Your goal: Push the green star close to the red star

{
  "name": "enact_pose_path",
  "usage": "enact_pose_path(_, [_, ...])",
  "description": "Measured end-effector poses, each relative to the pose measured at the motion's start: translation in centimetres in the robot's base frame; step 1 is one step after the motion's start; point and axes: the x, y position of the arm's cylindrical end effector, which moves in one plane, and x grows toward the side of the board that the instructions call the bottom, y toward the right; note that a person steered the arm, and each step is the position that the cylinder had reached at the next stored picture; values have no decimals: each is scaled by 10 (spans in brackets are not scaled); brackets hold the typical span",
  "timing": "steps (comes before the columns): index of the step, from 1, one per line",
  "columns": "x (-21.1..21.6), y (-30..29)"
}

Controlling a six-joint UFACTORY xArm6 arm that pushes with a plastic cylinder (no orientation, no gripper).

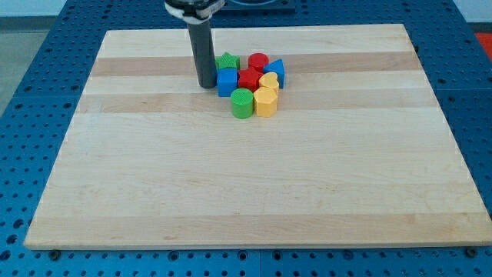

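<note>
The green star lies at the top left of a tight cluster of blocks near the board's top middle. The red star sits just right and below it, close by, in the middle of the cluster. My tip rests on the board just left of the blue cube and below-left of the green star, right up against the cube.
Also in the cluster are a red cylinder, a blue block, a yellow heart, a yellow hexagon and a green cylinder. The wooden board lies on a blue perforated table.
</note>
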Motion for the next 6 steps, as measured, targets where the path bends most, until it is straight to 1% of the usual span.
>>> enact_pose_path(2, [-20, -20])
enact_pose_path(3, [-50, -20])
enact_pose_path(4, [-58, -12])
enact_pose_path(6, [-40, 17])
